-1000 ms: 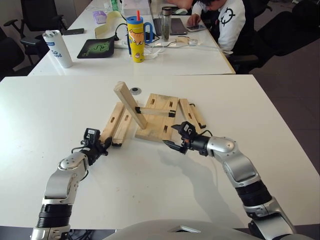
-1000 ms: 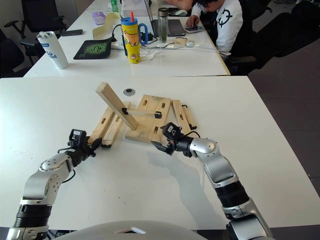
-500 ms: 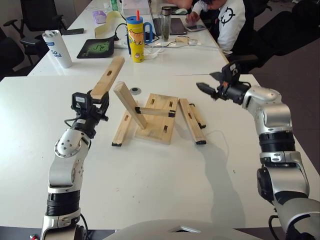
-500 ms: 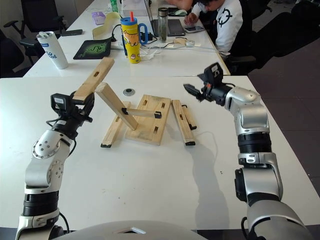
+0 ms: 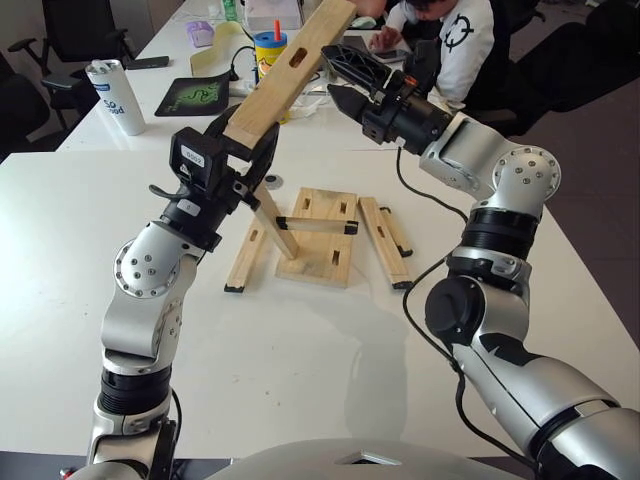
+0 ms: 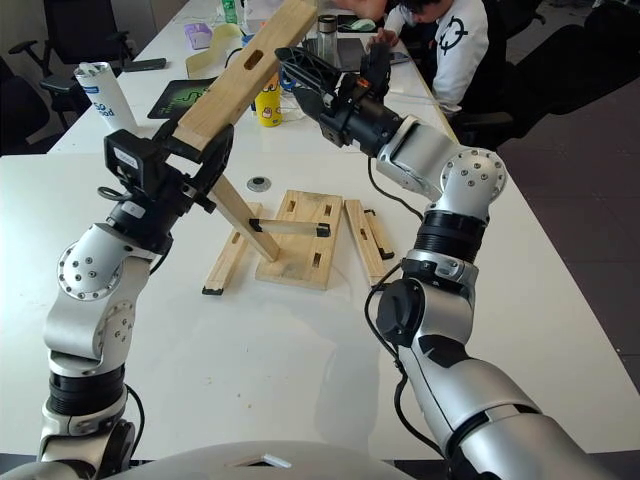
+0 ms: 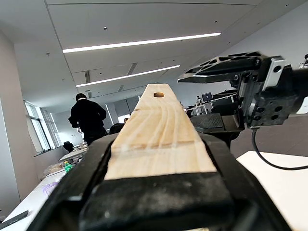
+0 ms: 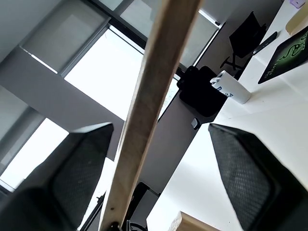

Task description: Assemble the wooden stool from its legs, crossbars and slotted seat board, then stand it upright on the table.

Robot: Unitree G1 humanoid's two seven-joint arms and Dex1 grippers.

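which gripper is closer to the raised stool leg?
Left. Left gripper is shut on the lower end of the stool leg; right gripper is open just short of its upper part.

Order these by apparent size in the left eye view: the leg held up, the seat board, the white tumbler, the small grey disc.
Joint first: held leg and seat board look about alike; the leg is nearer the camera, so I do not rank them.
Then white tumbler.
Last, grey disc.
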